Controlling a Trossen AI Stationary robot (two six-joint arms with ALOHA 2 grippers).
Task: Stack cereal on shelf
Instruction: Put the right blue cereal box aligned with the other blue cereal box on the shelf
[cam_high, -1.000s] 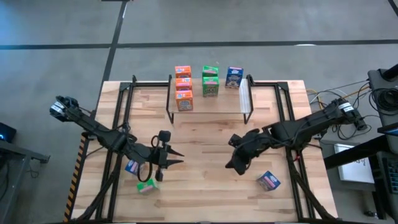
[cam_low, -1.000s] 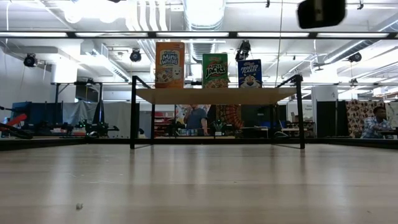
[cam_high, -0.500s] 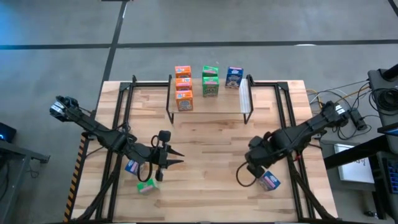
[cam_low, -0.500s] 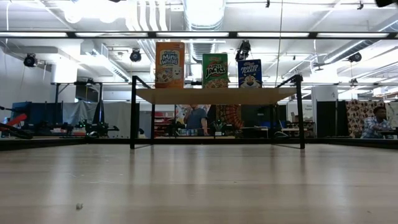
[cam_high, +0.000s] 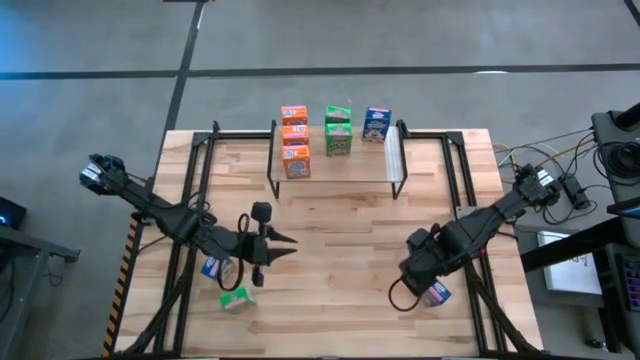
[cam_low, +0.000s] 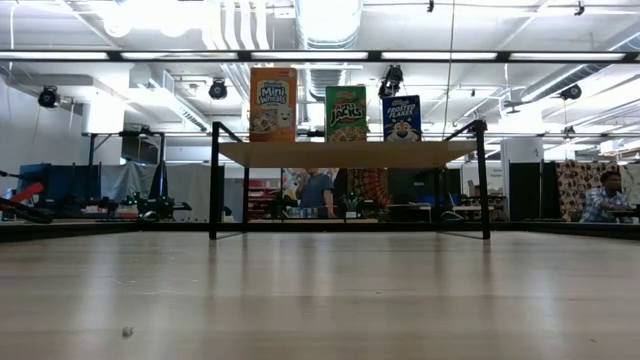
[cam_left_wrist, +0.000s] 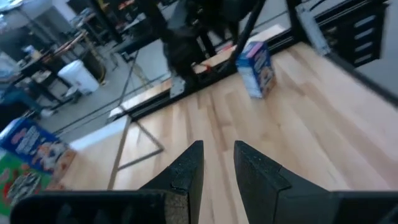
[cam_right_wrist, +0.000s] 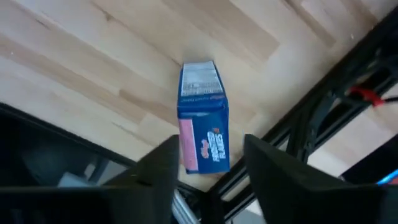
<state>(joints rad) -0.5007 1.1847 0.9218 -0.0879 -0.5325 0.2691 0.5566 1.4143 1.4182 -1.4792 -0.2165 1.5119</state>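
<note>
Two pincers: right pincer (cam_right_wrist: 205, 165) open over half-hidden blue box (cam_right_wrist: 203, 116); left pincer (cam_left_wrist: 217, 165) slightly open, empty.

From above, the right tool (cam_high: 432, 283) covered most of a blue box (cam_high: 439, 294); the left arm (cam_high: 190, 232) overlapped another blue box (cam_high: 212, 268); both tools stayed outside the low view.
</note>
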